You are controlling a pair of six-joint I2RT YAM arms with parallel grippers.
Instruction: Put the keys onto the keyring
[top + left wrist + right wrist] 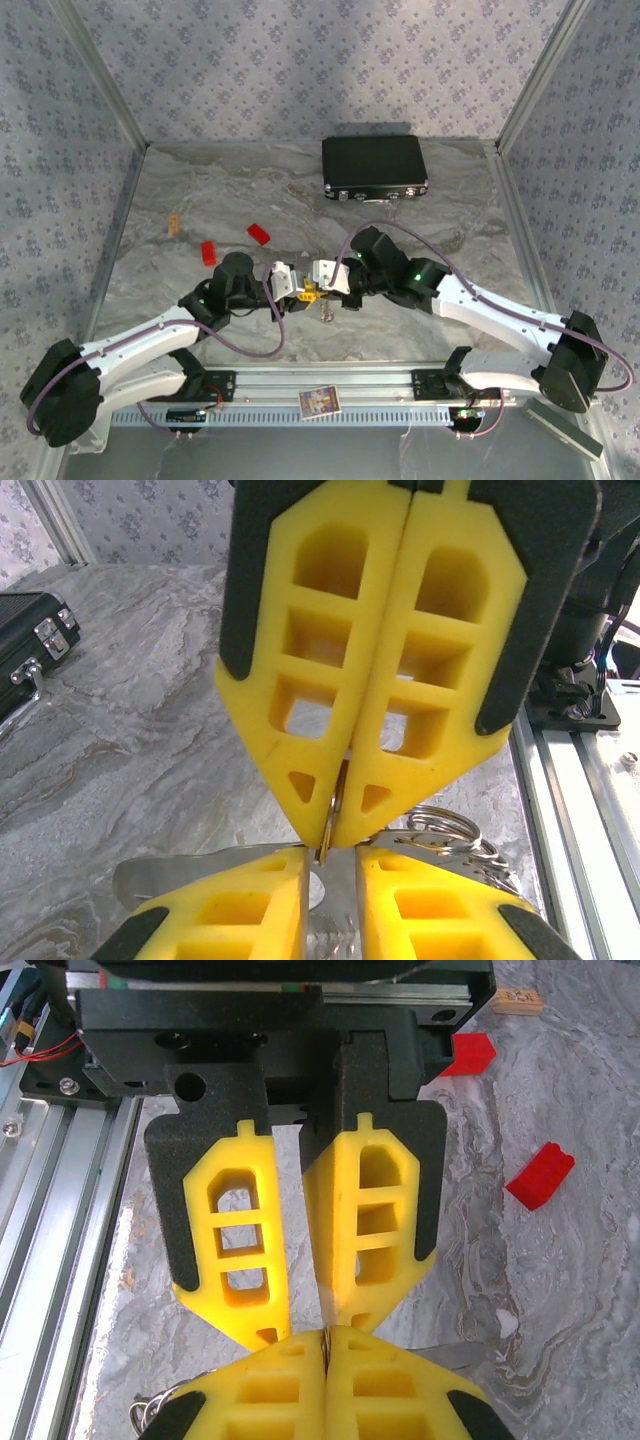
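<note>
Both grippers meet tip to tip above the middle of the table. My right gripper (322,285) (326,1338) is shut on the thin edge of a silvery ring of the keyring (328,825). More linked rings (440,830) (326,315) bunch beside it and hang below the grippers. My left gripper (298,288) (332,865) faces it, its jaws narrowly apart with a flat silvery key (335,905) filling the gap. The ring's edge meets that key near its hole. In the right wrist view the key's blade (470,1355) juts out behind my fingers. No coloured key heads can be made out.
A black case (375,167) (25,655) lies at the back of the table. Two red blocks (259,234) (208,252) and a small wooden block (174,224) lie to the left rear. The aluminium rail (320,385) runs along the near edge, and patterned walls enclose the table.
</note>
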